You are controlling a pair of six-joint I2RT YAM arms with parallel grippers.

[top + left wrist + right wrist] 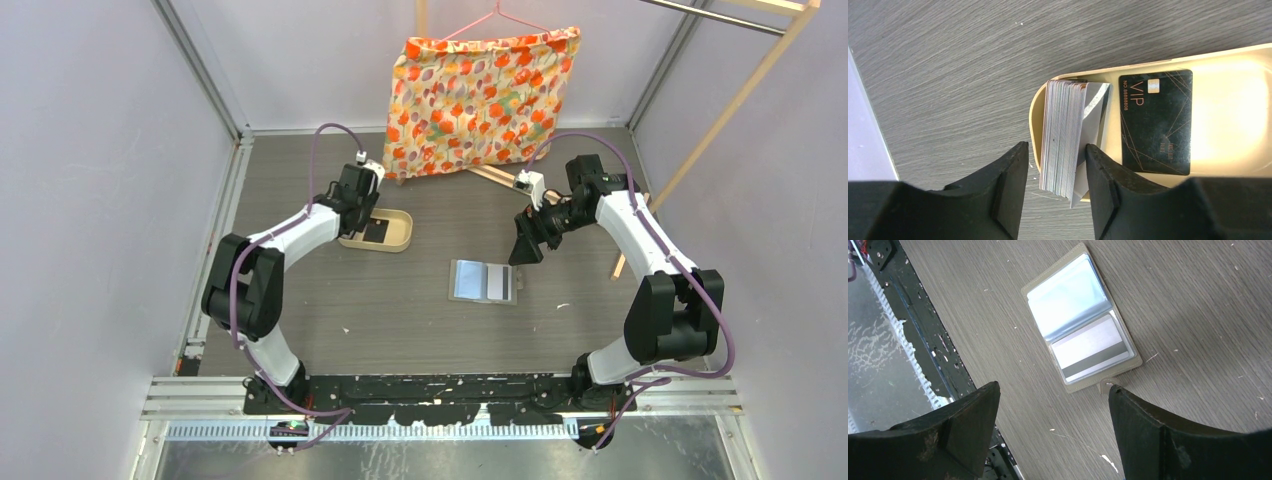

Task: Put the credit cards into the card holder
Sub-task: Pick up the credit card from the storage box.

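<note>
Credit cards stand edge-up in one stack, too many to count, in the tan tray beside one flat black card. Left gripper straddles the stack, half open, not clamped. Right gripper hangs wide and empty over the one open card holder, likely to steady it; inside sits one pocketed card.

hand astride card stack | black card flat in tray
</note>
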